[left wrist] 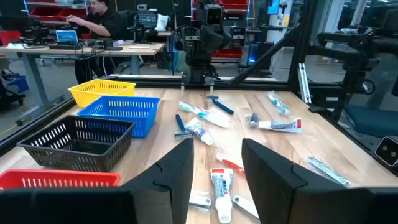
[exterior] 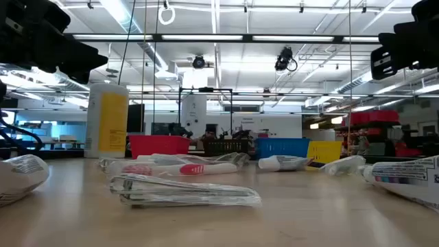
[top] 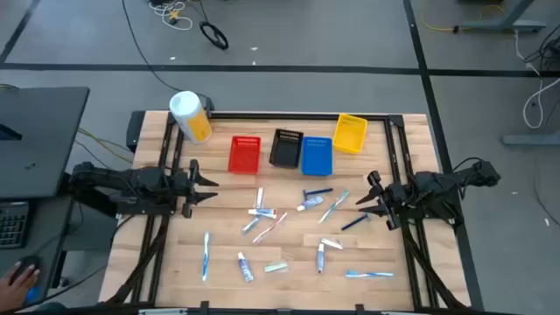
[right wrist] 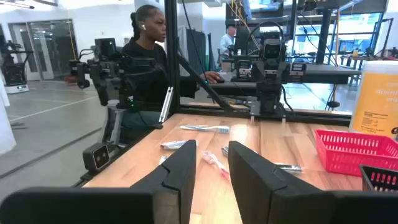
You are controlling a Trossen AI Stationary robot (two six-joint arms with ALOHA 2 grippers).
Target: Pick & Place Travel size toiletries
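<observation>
A: Left gripper (top: pixel 213 185), fingers?

B: Spread, nothing between them. It hovers above the left side of the table, mid-left of the high view, jaws pointing toward the centre. In its own wrist view the two dark fingers (left wrist: pixel 177 171) stand apart with a toothpaste tube showing in the gap.

A: Right gripper (top: pixel 366 198)?

B: Fingers parted too, a narrower gap, holding nothing. It sits mid-right of the high view, facing the left one across the table. Its fingers (right wrist: pixel 183 169) frame a pinkish toothbrush on the table top in the wrist view.

A: Task items?

B: The travel size toiletries (top: pixel 262 213) lie scattered loose over the wooden table (top: pixel 289 276), centre to lower part of the high view: a white tube with red print, a blue toothbrush (top: pixel 206 254) at lower left, another toothbrush (top: pixel 369 275) at lower right, a dark razor (top: pixel 317 193) just below the blue bin. None is touched by either gripper.

A: Containers?

B: A row across the upper centre: red bin (top: pixel 244 153), black bin (top: pixel 285 147), blue bin (top: pixel 316 155), yellow bin (top: pixel 350 133). No items visible inside them. A yellow canister (top: pixel 190 115) with a white lid lies at upper left.

A: Surroundings?

B: A seated person (right wrist: pixel 146 59) beyond the table in the right wrist view.
</observation>
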